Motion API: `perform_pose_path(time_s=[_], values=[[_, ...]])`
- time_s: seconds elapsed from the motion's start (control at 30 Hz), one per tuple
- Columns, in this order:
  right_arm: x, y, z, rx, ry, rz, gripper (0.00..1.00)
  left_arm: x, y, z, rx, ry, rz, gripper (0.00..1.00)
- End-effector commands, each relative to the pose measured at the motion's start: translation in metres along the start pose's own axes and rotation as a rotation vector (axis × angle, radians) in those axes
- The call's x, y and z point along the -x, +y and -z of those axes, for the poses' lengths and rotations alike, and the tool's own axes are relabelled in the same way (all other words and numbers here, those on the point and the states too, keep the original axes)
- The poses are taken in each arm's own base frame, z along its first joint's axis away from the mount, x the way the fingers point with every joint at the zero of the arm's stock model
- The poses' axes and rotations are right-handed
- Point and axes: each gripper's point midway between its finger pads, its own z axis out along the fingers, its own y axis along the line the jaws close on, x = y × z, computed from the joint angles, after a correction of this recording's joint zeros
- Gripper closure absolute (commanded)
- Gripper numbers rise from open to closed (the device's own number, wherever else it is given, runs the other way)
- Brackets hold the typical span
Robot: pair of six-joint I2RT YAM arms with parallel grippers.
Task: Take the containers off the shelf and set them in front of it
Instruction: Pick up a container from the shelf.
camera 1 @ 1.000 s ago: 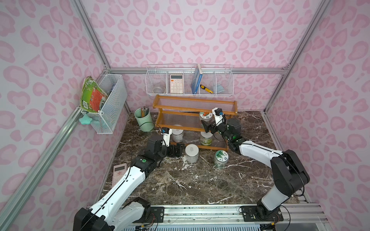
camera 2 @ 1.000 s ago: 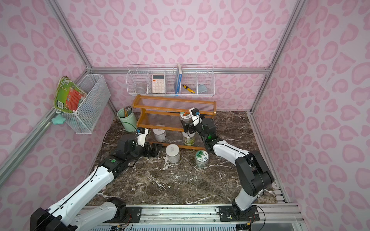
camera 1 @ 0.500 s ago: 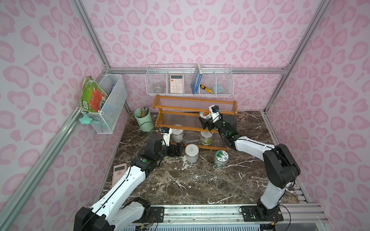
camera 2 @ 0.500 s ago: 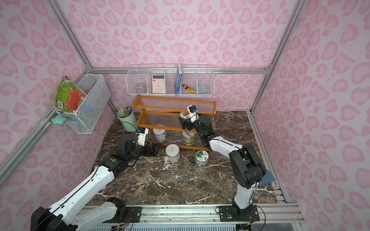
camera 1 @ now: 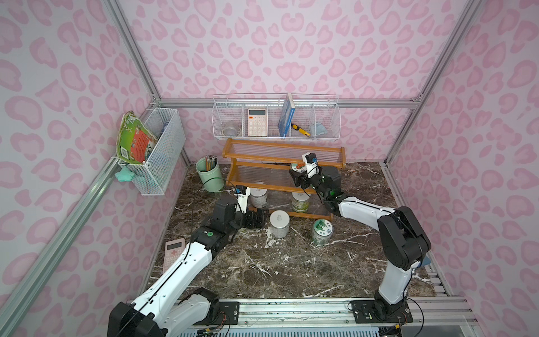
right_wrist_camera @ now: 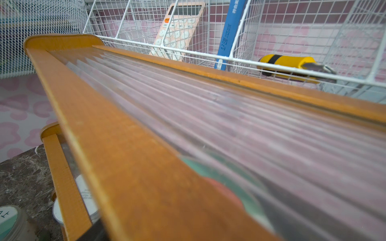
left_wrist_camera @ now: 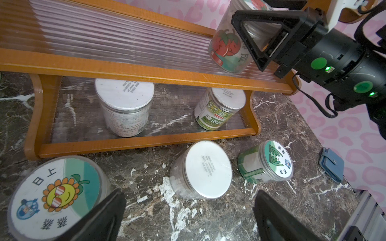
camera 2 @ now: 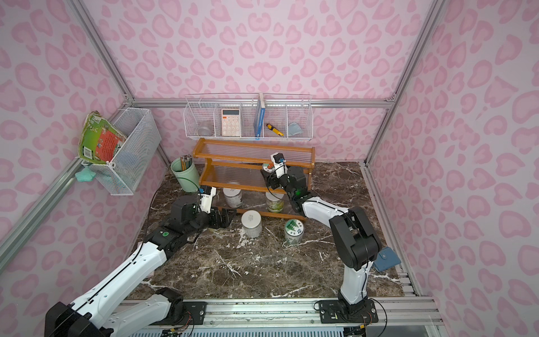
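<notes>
The shelf (camera 1: 284, 170) stands at the back wall. My right gripper (camera 1: 300, 174) reaches onto its middle tier and is shut on the tomato-picture container (left_wrist_camera: 227, 50), one finger on each side of it. The bottom tier holds a white-lidded container (left_wrist_camera: 124, 106) and a green-labelled one (left_wrist_camera: 219, 108). In front of the shelf stand a plain white container (camera 1: 279, 223), a green-leaf container (camera 1: 322, 230) and a sunflower container (left_wrist_camera: 52, 196). My left gripper (left_wrist_camera: 188, 219) hovers open well above the table beside the sunflower container, with nothing between its fingers.
A mint pencil cup (camera 1: 210, 175) stands left of the shelf. Wire baskets hang on the back wall (camera 1: 275, 119) and the left wall (camera 1: 157, 151). A pink calculator (camera 1: 174, 251) lies at the table's left edge, a blue wallet (camera 2: 386, 258) at its right edge.
My right gripper has moved in along the middle tier to the tomato container and closed on it. The left arm has not moved.
</notes>
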Motion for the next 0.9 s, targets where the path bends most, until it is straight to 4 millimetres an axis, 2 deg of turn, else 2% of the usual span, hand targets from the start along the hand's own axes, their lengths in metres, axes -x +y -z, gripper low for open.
perform_pose_path(time_s=[0.0,0.33,0.5,0.63,0.87], values=[[0.008,-0.002,0.003,-0.01,-0.021,0.002,0.24,0.002,0.0,-0.001,0.0,-0.004,0.008,0.01],[0.025,0.008,0.028,0.022,-0.044,-0.014,0.25,0.004,0.004,-0.001,0.023,-0.004,0.01,0.01],[0.025,0.016,0.045,0.04,-0.031,-0.023,0.25,0.004,0.005,-0.002,0.031,0.003,0.012,0.01],[0.024,0.029,0.066,0.064,-0.021,-0.019,0.25,0.003,0.007,-0.002,0.04,0.006,0.017,0.01],[0.03,0.054,0.119,0.08,-0.033,-0.004,0.25,-0.001,0.01,0.0,0.054,0.011,0.031,0.01]])
